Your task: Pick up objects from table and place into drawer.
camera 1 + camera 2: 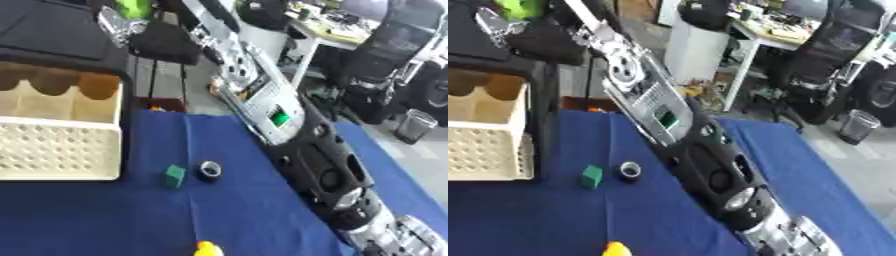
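A small green cube and a black ring-shaped roll lie side by side on the blue tablecloth. A yellow object shows partly at the front edge. The cream perforated drawer stands pulled out at the left, with divided compartments inside. My right arm runs diagonally from the top down to the lower right. Only part of my right hand shows at the top edge, beyond the objects and apart from them. My left hand is out of sight.
A black cabinet sits above the drawer. Beyond the table's right edge are a black office chair, a mesh waste bin, a white desk and grey floor.
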